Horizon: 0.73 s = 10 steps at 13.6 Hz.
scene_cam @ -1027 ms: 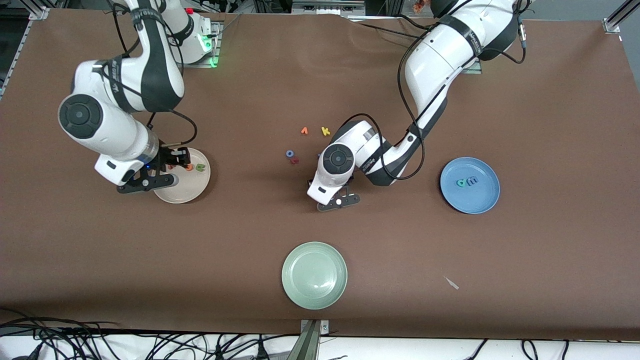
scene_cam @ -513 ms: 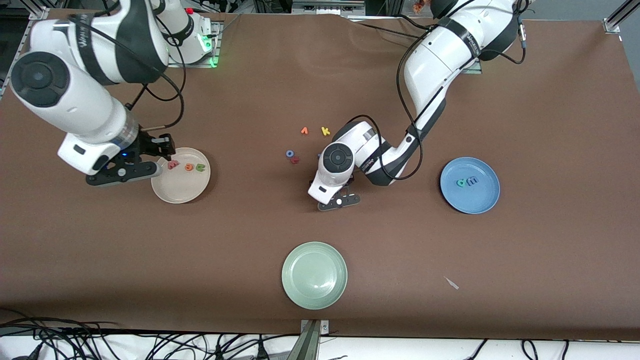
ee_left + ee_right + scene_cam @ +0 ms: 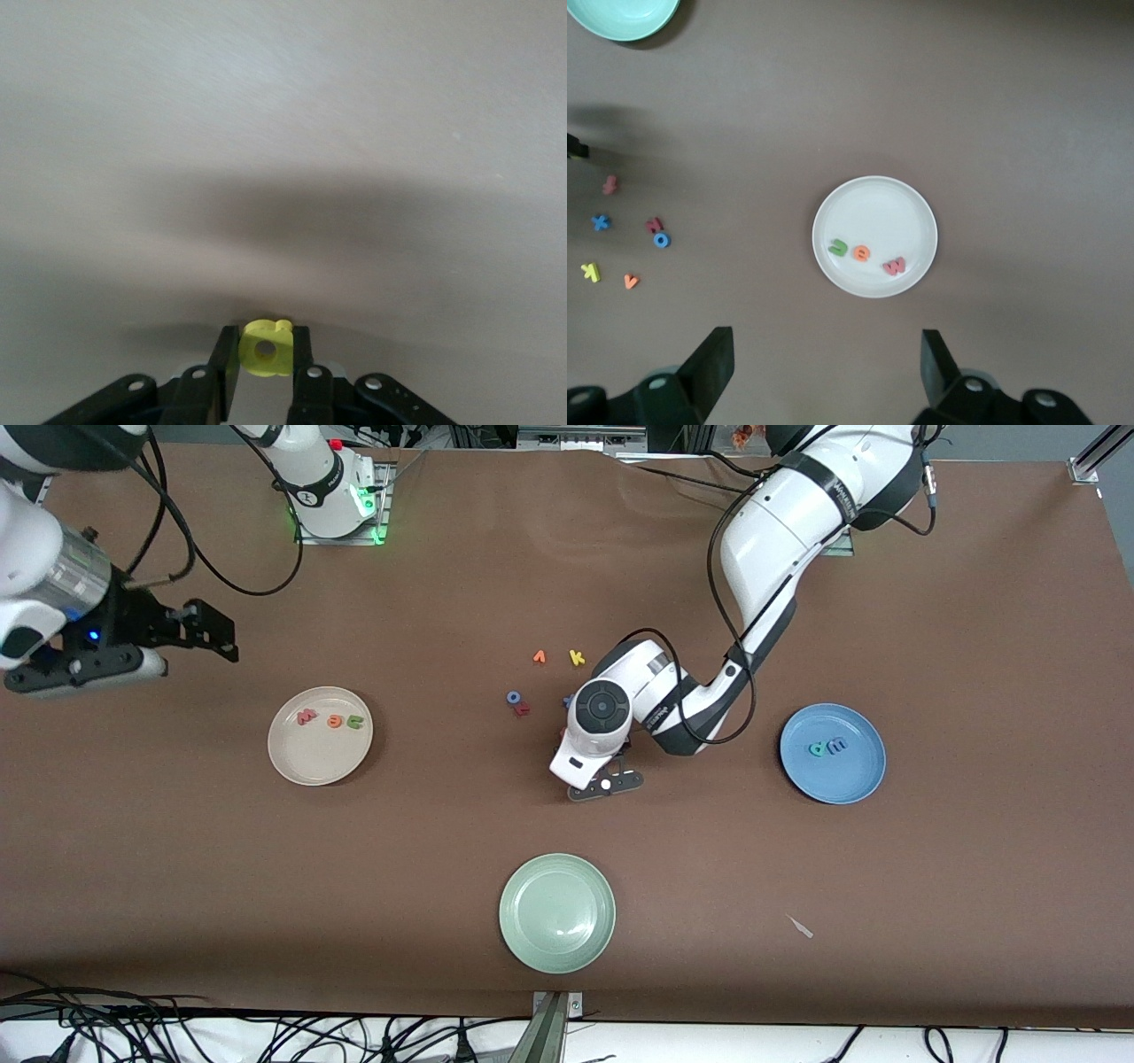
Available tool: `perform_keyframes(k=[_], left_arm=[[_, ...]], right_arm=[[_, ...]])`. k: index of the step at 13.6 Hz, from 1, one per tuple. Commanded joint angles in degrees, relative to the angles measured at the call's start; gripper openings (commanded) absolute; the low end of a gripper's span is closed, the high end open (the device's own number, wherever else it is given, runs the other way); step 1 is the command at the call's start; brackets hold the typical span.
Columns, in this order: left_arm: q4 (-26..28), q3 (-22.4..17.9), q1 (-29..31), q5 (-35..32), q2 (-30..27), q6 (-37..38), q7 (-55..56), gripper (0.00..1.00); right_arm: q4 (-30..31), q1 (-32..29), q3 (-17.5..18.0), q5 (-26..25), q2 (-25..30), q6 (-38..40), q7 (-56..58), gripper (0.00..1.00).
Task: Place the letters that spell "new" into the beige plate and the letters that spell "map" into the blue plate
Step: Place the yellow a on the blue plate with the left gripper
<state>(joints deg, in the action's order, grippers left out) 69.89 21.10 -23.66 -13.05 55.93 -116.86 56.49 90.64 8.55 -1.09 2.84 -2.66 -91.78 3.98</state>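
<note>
The beige plate holds the salmon-pink w, orange e and green n; the right wrist view shows the plate with all three too. My right gripper hangs open and empty, high over bare table at the right arm's end. The blue plate holds the teal p and blue m. My left gripper is shut on the yellow a, low over mid-table beside the loose letters. In the front view its wrist hides the fingers.
Loose letters lie mid-table: an orange v, a yellow k, a blue o, a red letter and a blue x. A pale green plate sits nearer the front camera.
My right gripper opened, leaving the w in the beige plate, then rose and drew away toward its end of the table. My left gripper closed on the yellow a.
</note>
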Motion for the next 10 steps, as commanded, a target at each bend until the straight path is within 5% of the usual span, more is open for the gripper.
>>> perform_keyframes(k=[1,8,10], left_arm=[[1.3,0.3,3.9,-1.4,-6.7,9.3,-8.8,0.16],[1.7,0.7,18.4,-1.3,-15.8,26.6,-41.2,0.16],[6.4,0.9,23.7,-1.5,-19.1,27.7,-48.8,0.16]], right_arm=[[5.9,-1.3,1.9,-0.6,4.7,-0.9,-1.4,0.99],[2.8,-1.6,1.5,-0.6,2.0,-1.2,-1.4,1.00],[0.7,-1.6,1.5,-0.6,2.0,-1.2,-1.7,1.00]])
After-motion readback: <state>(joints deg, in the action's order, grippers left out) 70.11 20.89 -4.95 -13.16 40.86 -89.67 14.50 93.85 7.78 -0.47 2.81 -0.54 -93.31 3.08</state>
